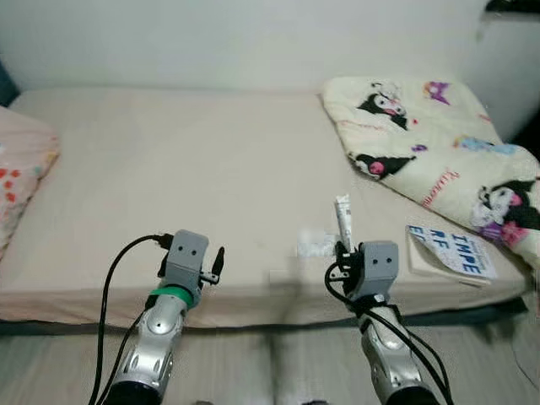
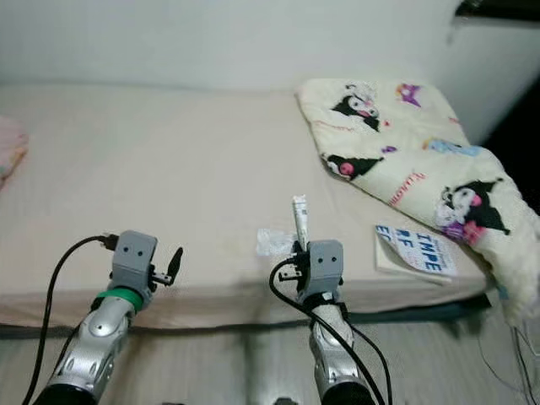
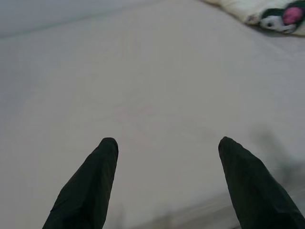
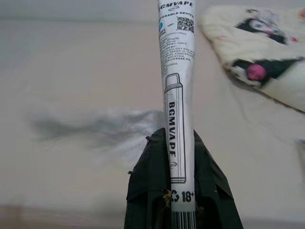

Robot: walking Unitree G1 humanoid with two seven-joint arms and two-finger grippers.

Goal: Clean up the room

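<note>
The right gripper (image 4: 178, 191) pinches a white wrapper (image 4: 177, 95) between its black fingers (image 4: 147, 191), which are closed tight on its lower end; the wrapper stands up past the fingertips and carries printed text, a QR code and an "18+" mark. This gripper hangs over the near edge of the bed (image 1: 186, 169). Just ahead of it and a little to its left a crumpled clear plastic scrap (image 1: 315, 245) hangs in the air, held along with the wrapper. To its right, near the bed's edge, lies a book (image 1: 451, 251) with blue lettering, and beyond the book, further right and ahead, a cream blanket (image 1: 422, 135) with cartoon figures is spread over the bed's corner. The left gripper (image 3: 164, 191) hovers over the near edge of the bed, well apart from the right one, its two fingers (image 3: 86, 191) spread wide with bare sheet between them. Far to its left a pink pillow (image 1: 21, 169) rests at the bed's end.
</note>
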